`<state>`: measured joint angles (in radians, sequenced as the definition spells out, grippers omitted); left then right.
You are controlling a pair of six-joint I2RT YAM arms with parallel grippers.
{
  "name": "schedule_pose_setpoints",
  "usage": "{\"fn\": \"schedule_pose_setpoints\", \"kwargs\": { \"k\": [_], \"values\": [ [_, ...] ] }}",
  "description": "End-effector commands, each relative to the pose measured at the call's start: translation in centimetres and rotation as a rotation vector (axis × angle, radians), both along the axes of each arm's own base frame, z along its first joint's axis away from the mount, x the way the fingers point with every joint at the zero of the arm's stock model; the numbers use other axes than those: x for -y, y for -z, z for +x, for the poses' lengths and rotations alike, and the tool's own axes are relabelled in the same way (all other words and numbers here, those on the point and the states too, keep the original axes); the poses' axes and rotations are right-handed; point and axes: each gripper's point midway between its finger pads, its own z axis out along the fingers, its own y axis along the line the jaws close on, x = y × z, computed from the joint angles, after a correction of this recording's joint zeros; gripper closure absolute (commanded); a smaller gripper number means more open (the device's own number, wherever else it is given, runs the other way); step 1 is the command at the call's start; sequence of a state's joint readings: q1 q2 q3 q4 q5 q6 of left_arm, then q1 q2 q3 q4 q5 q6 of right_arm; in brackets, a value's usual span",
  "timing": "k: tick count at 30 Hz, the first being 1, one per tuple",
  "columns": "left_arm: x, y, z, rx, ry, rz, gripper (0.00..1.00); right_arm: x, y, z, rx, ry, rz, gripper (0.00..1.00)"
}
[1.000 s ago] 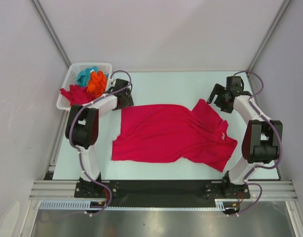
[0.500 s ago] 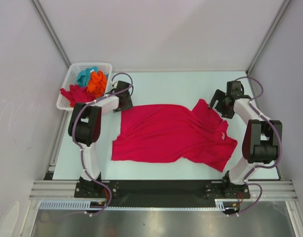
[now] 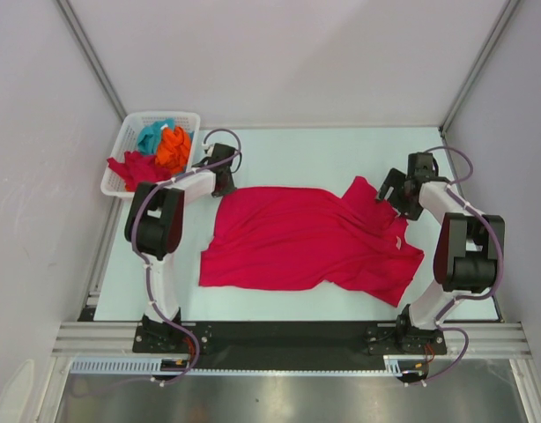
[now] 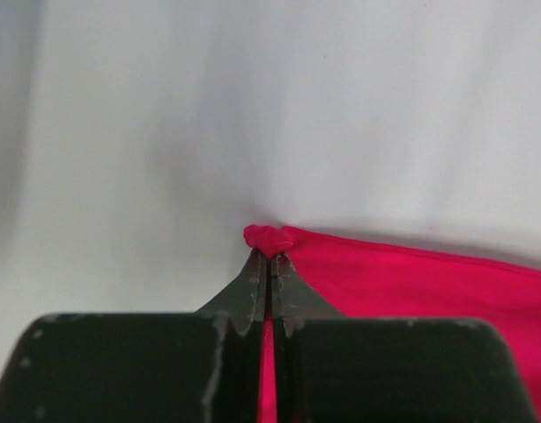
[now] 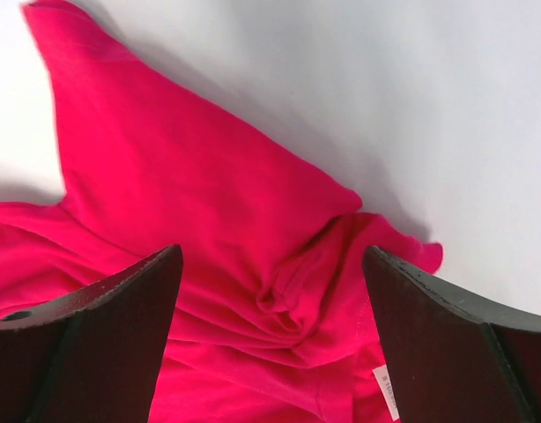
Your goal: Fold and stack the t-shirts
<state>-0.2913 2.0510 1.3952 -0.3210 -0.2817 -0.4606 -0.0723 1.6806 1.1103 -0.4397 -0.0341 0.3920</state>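
Note:
A crimson t-shirt [image 3: 306, 238] lies spread and rumpled on the pale table, its small white label [image 3: 399, 243] near the right side. My left gripper [image 3: 223, 181] is shut on the shirt's far left corner; in the left wrist view a red nub [image 4: 267, 238] pokes out past the closed fingertips. My right gripper [image 3: 396, 197] hovers open over the bunched collar folds [image 5: 301, 304] at the shirt's far right, its fingers [image 5: 103, 326] wide apart with cloth below them. More t-shirts, red [image 3: 134, 167], orange [image 3: 174, 148] and teal [image 3: 151, 137], sit in and over the basket.
A white lattice basket [image 3: 129, 132] stands at the far left corner of the table. Metal frame posts [image 3: 90, 53] and grey walls enclose the table. The near edge is a black rail [image 3: 288, 333] between the arm bases.
The left gripper has moved slightly right and closed on the shirt's far left corner. The right gripper has come down and toward the shirt, staying open.

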Motion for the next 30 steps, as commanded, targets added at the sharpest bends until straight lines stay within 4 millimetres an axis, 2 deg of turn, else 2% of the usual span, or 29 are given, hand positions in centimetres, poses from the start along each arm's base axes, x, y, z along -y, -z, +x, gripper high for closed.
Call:
{"fn": "schedule_pose_setpoints", "kwargs": {
  "k": [1,5,6,9,12,14,15,16,17,18,19,22,23,24,26,27,28,29,30],
  "values": [
    [0.0,0.0,0.4,0.000,0.026,0.021,1.00,-0.2,0.1,0.1,0.022,0.007,-0.020,0.11],
    [-0.1,0.0,0.2,0.000,0.039,0.024,0.99,-1.7,1.4,-0.2,-0.007,-0.031,-0.022,0.12],
    [-0.1,0.1,0.0,-0.004,0.042,0.023,1.00,-1.4,1.6,-0.3,-0.010,-0.022,-0.044,0.12],
    [-0.2,0.2,-0.3,-0.002,0.046,0.026,1.00,-1.5,2.6,0.0,-0.012,-0.026,-0.050,0.19],
    [-0.2,0.0,-0.5,0.002,0.054,0.022,1.00,-0.9,3.3,0.7,-0.015,-0.027,-0.093,0.31],
    [-0.1,-0.2,-0.3,0.008,0.057,0.017,1.00,-0.3,3.9,0.9,-0.038,-0.027,-0.122,0.44],
    [0.0,-0.2,-0.4,0.008,0.057,0.015,1.00,0.1,3.6,1.3,-0.036,-0.028,-0.147,0.62],
    [0.0,-0.3,-0.3,0.011,0.058,0.013,1.00,-0.9,3.5,1.4,-0.034,-0.057,-0.156,0.70],
    [0.0,-0.3,-0.3,0.011,0.060,0.014,1.00,-1.0,3.1,1.7,-0.025,-0.063,-0.163,0.79],
    [-0.1,-0.4,-0.3,0.012,0.057,0.013,1.00,-1.1,2.8,1.7,-0.022,-0.069,-0.171,0.98],
    [0.1,-0.3,-0.3,0.011,0.061,0.009,1.00,-1.4,2.3,1.9,-0.010,-0.081,-0.174,1.00],
    [0.2,-0.5,-0.4,0.012,0.065,-0.002,1.00,-4.0,-0.6,1.8,0.067,-0.157,-0.192,1.00],
    [0.2,-0.4,-0.5,0.012,0.065,-0.002,1.00,-6.3,-1.5,1.3,0.096,-0.211,-0.198,1.00],
    [0.2,-0.5,-0.6,0.012,0.065,-0.002,1.00,-7.2,-3.5,0.9,0.143,-0.229,-0.211,1.00],
    [0.3,-0.4,-0.7,0.011,0.067,-0.008,1.00,-9.8,-5.1,-0.3,0.187,-0.286,-0.201,1.00],
    [0.3,-0.7,-0.6,0.017,0.069,-0.009,1.00,-12.3,-6.4,-1.6,0.224,-0.346,-0.199,1.00],
    [0.4,-0.6,-0.7,0.013,0.072,-0.010,1.00,-13.7,-6.6,-2.5,0.232,-0.366,-0.194,1.00],
    [0.3,-0.5,-0.8,0.012,0.071,-0.009,1.00,-14.5,-5.8,-3.9,0.213,-0.384,-0.192,1.00],
    [0.4,-0.7,-0.8,0.015,0.074,-0.011,1.00,-16.2,-5.4,-5.5,0.198,-0.431,-0.181,1.00]
  ]
}}
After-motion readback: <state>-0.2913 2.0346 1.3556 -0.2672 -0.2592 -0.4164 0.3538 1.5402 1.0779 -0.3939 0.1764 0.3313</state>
